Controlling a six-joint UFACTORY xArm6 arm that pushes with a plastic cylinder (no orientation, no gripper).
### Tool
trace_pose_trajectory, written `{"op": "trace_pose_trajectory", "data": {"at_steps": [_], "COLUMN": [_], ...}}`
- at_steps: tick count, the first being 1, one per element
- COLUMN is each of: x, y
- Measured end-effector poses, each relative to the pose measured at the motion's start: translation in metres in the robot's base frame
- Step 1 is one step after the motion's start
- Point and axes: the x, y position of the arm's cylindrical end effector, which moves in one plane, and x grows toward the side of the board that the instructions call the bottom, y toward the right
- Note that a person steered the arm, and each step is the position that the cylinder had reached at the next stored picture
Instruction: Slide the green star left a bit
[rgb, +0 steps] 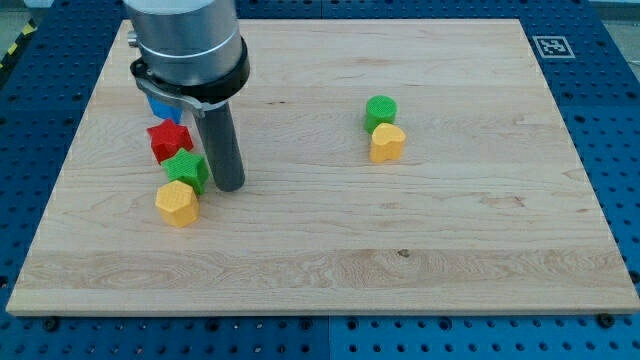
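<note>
The green star (187, 169) lies on the wooden board at the view's left. My tip (229, 186) rests on the board just right of the green star, touching or nearly touching its right side. A red star (169, 141) sits just above and left of the green star, touching it. A yellow block (177, 203) lies just below the green star. A blue block (160, 107) is mostly hidden behind my arm, above the red star.
A green round block (380, 110) and a yellow block (387, 143) sit together right of centre. The board's left edge (62, 170) is near the cluster. A marker tag (551, 46) is at the top right corner.
</note>
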Motion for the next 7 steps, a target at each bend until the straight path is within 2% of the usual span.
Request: {"op": "trace_pose_trajectory", "data": {"at_steps": [7], "x": [0.0], "y": [-0.033]}}
